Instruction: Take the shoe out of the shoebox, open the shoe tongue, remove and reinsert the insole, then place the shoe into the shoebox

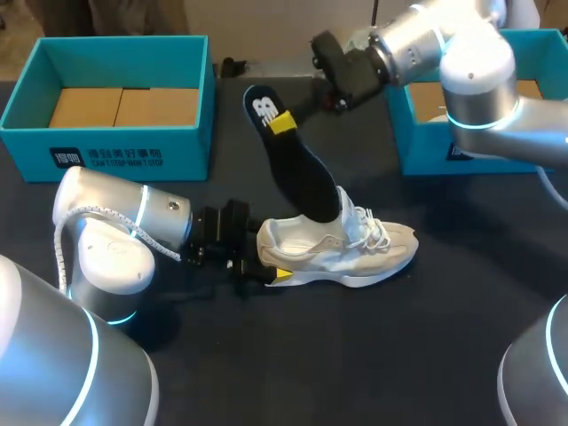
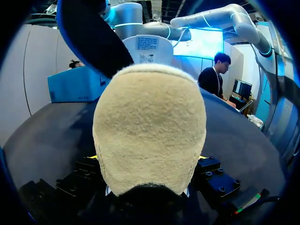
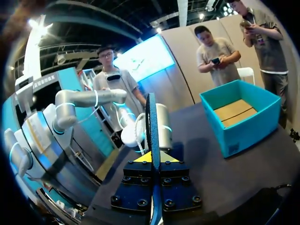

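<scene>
Underneath, a dark matte table (image 1: 355, 355) is seen to carry everything. Two silver arms are set over it: the left arm (image 1: 115, 222) lies low along the near side, and the right arm (image 1: 461, 53) is held high across the far side. An open teal cardboard shoebox (image 1: 124, 149) with a brown base is placed at the far edge on the left arm's side, and a second teal box (image 1: 426, 146) is partly hidden under the right arm.

Between the boxes and nearer the robot, a cream suede sneaker (image 1: 355, 248) is stood on its sole on the bare table, outside both boxes, with its toe turned toward the right arm's side and its white laces (image 1: 373, 232) slack. Its heel is clamped by the left gripper (image 1: 266, 268); in the left wrist view the fuzzy heel (image 2: 150, 126) is pressed between the fingers, with a sliver of yellow seen at each side.

A long black foam insole (image 1: 297, 173) is held tilted, its lower end tucked into the sneaker's opening and its upper end leaning toward the far shoebox. It is pinched near that upper end by the right gripper (image 1: 286, 120); in the right wrist view the insole (image 3: 152, 126) is seen edge-on, squeezed between the narrowly set fingers of that gripper (image 3: 153, 161)
</scene>
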Controlling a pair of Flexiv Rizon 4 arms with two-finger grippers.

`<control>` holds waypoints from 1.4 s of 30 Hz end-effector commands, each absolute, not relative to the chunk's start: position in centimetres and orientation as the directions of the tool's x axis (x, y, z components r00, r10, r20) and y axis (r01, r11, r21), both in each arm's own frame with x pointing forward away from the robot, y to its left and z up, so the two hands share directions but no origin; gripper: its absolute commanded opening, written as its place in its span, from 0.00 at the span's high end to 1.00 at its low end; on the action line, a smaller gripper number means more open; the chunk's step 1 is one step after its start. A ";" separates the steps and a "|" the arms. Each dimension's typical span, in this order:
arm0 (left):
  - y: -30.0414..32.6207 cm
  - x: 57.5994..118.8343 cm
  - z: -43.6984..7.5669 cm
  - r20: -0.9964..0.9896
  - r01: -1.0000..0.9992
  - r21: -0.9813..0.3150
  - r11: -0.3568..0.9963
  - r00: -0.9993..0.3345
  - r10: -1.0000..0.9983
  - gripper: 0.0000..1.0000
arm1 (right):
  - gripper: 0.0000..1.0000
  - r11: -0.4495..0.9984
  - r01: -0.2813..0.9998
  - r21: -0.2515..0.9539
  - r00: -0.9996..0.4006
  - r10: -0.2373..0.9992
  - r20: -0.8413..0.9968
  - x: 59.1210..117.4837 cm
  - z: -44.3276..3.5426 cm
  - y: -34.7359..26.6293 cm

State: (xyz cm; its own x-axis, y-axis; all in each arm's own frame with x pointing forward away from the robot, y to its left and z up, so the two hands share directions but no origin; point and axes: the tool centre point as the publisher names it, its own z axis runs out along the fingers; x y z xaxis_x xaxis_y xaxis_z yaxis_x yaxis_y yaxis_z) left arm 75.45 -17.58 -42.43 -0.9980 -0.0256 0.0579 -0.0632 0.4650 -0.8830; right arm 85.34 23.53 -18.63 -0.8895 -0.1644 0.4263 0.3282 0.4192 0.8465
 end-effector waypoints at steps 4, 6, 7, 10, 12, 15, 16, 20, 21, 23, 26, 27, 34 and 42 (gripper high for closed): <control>-17.7 75.4 -42.7 0.059 -0.064 -0.882 0.467 -0.998 -0.025 1.00 | 1.00 0.427 0.324 0.844 -0.904 -0.122 0.409 85.2 -17.8 22.8; -17.7 75.4 -42.7 0.059 -0.064 -0.882 0.467 -0.998 -0.025 1.00 | 1.00 0.427 0.324 0.844 -0.904 -0.122 0.409 85.2 -17.8 22.8; -17.7 75.4 -42.7 0.059 -0.064 -0.882 0.467 -0.998 -0.025 1.00 | 1.00 0.427 0.324 0.844 -0.904 -0.122 0.409 85.2 -17.8 22.8; -17.7 75.4 -42.7 0.059 -0.064 -0.882 0.467 -0.998 -0.025 1.00 | 1.00 0.427 0.324 0.844 -0.904 -0.122 0.409 85.2 -17.8 22.8; -17.7 75.4 -42.7 0.059 -0.064 -0.882 0.467 -0.998 -0.025 1.00 | 1.00 0.427 0.324 0.844 -0.904 -0.122 0.409 85.2 -17.8 22.8; -17.7 75.4 -42.7 0.059 -0.064 -0.882 0.467 -0.998 -0.025 1.00 | 1.00 0.427 0.324 0.844 -0.904 -0.122 0.409 85.2 -17.8 22.8; -17.7 75.4 -42.7 0.059 -0.064 -0.882 0.467 -0.998 -0.025 1.00 | 1.00 0.427 0.324 0.844 -0.904 -0.122 0.409 85.2 -17.8 22.8; -17.7 75.4 -42.7 0.059 -0.064 -0.882 0.467 -0.998 -0.025 1.00 | 1.00 0.427 0.324 0.844 -0.904 -0.122 0.409 85.2 -17.8 22.8; -17.7 75.4 -42.7 0.059 -0.064 -0.882 0.467 -0.998 -0.025 1.00 | 1.00 0.427 0.324 0.844 -0.904 -0.122 0.409 85.2 -17.8 22.8; -17.7 75.4 -42.7 0.059 -0.064 -0.882 0.467 -0.998 -0.025 1.00 | 1.00 0.427 0.324 0.844 -0.904 -0.122 0.409 85.2 -17.8 22.8; -17.7 75.4 -42.7 0.059 -0.064 -0.882 0.467 -0.998 -0.025 1.00 | 1.00 0.427 0.324 0.844 -0.904 -0.122 0.409 85.2 -17.8 22.8; -17.7 75.4 -42.7 0.059 -0.064 -0.882 0.467 -0.998 -0.025 1.00 | 1.00 0.409 0.336 0.848 -0.896 -0.139 0.422 85.0 -17.6 23.1; -17.7 75.4 -42.7 0.059 -0.064 -0.882 0.467 -0.998 -0.025 1.00 | 1.00 0.371 0.385 0.845 -0.855 -0.201 0.478 84.7 -15.9 24.9; -17.7 75.4 -42.7 0.059 -0.064 -0.882 0.467 -0.998 -0.025 1.00 | 1.00 0.242 0.500 0.832 -0.807 -0.218 0.549 84.1 -12.3 25.2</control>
State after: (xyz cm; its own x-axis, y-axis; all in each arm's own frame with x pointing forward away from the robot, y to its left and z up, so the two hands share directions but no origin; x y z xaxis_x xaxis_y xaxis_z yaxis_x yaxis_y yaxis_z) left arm 75.45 -17.59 -42.42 -0.9980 -0.0255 0.0579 -0.0631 0.4650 -0.8830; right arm 84.72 25.25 -12.66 -0.8083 -0.2269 0.5433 0.4871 0.2606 0.8335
